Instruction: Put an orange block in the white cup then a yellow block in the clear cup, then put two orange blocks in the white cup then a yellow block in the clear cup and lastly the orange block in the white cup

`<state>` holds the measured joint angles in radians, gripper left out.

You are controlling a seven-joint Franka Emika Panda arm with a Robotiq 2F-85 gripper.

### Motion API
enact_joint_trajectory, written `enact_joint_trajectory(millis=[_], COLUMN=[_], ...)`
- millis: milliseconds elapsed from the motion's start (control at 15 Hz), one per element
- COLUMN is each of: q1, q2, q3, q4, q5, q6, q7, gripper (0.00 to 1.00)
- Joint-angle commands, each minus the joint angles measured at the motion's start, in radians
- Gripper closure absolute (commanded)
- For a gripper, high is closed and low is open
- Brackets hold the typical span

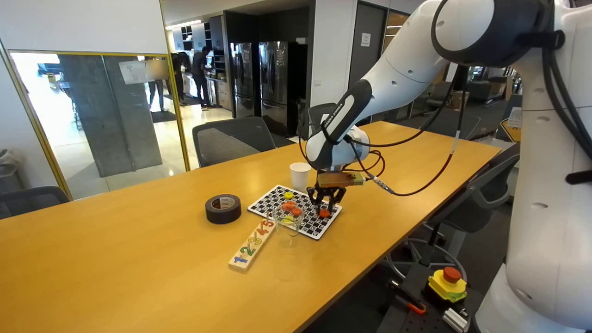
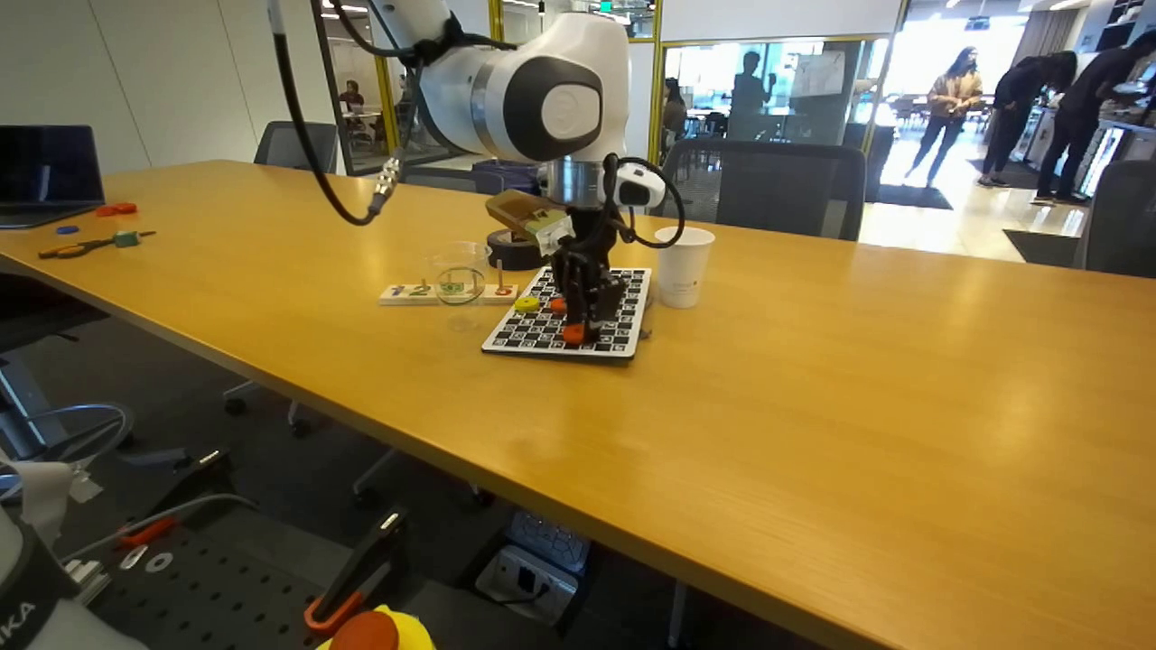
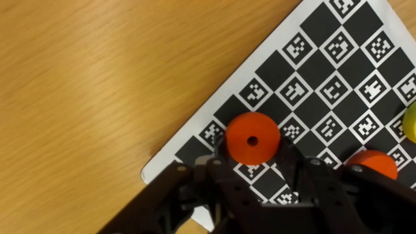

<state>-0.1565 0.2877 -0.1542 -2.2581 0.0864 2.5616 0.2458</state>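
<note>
My gripper (image 3: 252, 142) points down over the checkered board (image 1: 266, 202). Its two fingers lie against opposite sides of a round orange block (image 3: 253, 136) with a centre hole, which is at or just above the board near its edge. In an exterior view more orange blocks (image 1: 296, 211) lie mid-board, with a yellow block (image 1: 288, 195) at the far side and another yellow block (image 1: 288, 219) seen through the clear cup (image 1: 287, 233). The white cup (image 1: 299, 176) stands upright behind the board, beside the gripper; its inside is hidden. Both cups show in both exterior views.
A black tape roll (image 1: 223, 215) and a wooden number strip with pegs (image 1: 252, 245) lie beside the board. The clear cup stands close to the strip and the board's edge. A laptop (image 2: 50, 171) and pliers (image 2: 86, 248) lie farther along the table.
</note>
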Motion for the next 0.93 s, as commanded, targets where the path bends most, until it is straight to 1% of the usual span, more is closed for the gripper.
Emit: enact_joint_trajectory(millis=[0, 200, 400, 600, 867], q1=[0.012, 0.023, 0.028, 0.029, 0.025], q2=[-0.032, -0.046, -0.068, -0.063, -0.023], q3=[-0.014, -0.029, -0.041, -0.046, -0.055], q4=[0.004, 0.017, 0.046, 0.114, 0.246], q5=[0.002, -0.022, -0.026, -0.025, -0.030], q6=[-0.061, -0.083, -0.067, -0.056, -0.045], q7=[0.021, 0.073, 0.128, 0.171, 0.212], gripper=[0.78, 0.78, 0.78, 0.78, 0.78])
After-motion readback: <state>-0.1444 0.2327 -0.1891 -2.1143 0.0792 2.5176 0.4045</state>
